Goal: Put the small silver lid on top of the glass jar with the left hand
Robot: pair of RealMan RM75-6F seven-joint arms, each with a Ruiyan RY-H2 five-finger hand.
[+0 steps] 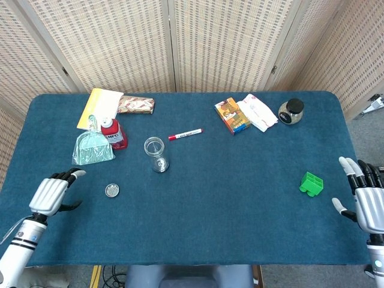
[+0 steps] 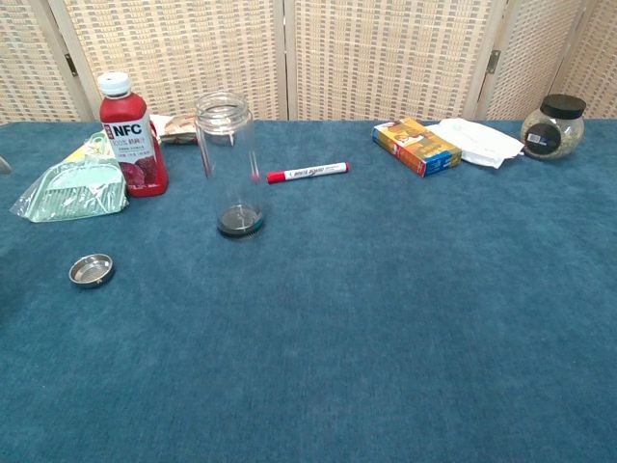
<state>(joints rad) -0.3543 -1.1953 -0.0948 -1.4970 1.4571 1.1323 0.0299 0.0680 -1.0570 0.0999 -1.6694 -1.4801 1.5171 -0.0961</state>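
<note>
The small silver lid [image 1: 112,191] [image 2: 92,270] lies flat on the blue table, left of centre and near the front. The clear glass jar [image 1: 155,153] [image 2: 227,162] stands upright and uncovered behind and to the right of the lid. My left hand [image 1: 53,193] hovers over the table's left part, a short way left of the lid, its fingers apart and holding nothing. My right hand [image 1: 366,201] stays at the table's right edge, fingers spread and empty. Neither hand shows clearly in the chest view.
A red NFC bottle [image 1: 113,133] and a green bagged scoop [image 1: 92,147] stand behind the lid. A red marker [image 1: 185,134] lies beyond the jar. A small box [image 1: 232,115], white packet [image 1: 258,111] and dark-lidded jar [image 1: 291,111] sit far right. A green block [image 1: 311,183] lies near my right hand.
</note>
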